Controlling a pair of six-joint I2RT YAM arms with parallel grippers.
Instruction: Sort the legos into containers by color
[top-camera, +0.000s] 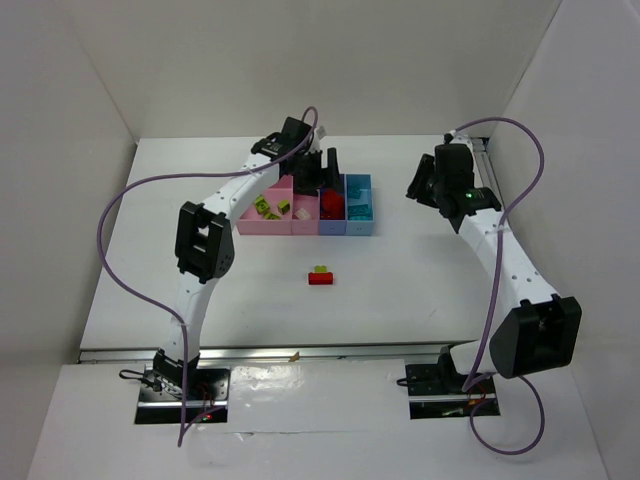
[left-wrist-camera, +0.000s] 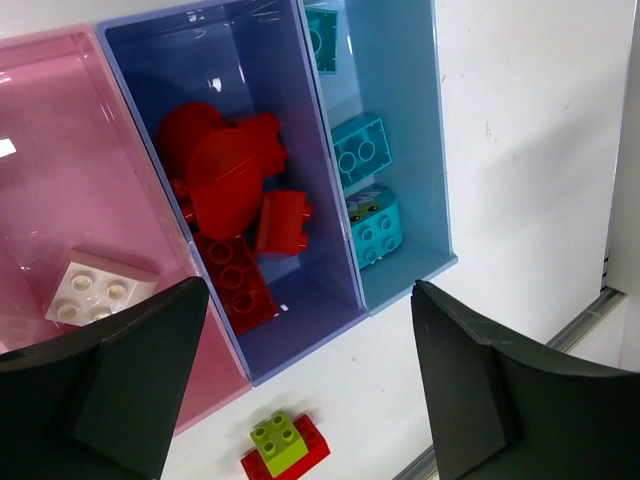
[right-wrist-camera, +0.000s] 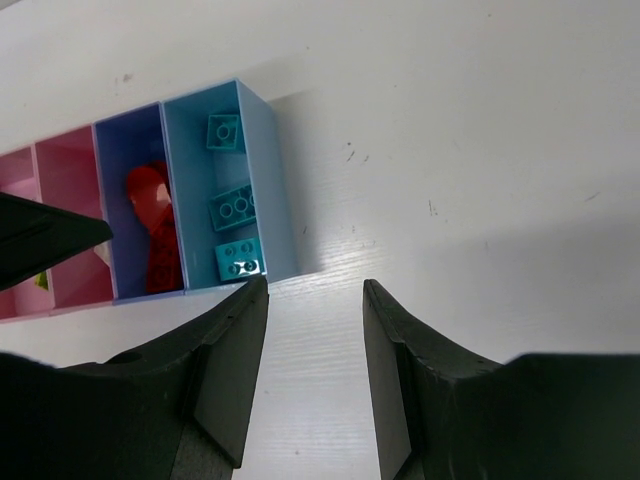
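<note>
My left gripper (left-wrist-camera: 310, 300) hangs wide apart and empty over red plastic bricks (left-wrist-camera: 225, 190) in the dark blue rectangular plastic bin (left-wrist-camera: 160, 80); my right gripper (right-wrist-camera: 314, 290), narrowly parted, holds nothing.

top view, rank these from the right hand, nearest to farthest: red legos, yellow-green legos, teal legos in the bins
1. teal legos, in the light blue bin at the row's right end, nearest the right hand.
2. red legos, in the dark blue bin just left of that.
3. yellow-green legos, in the pink bin at the row's left end.
</note>
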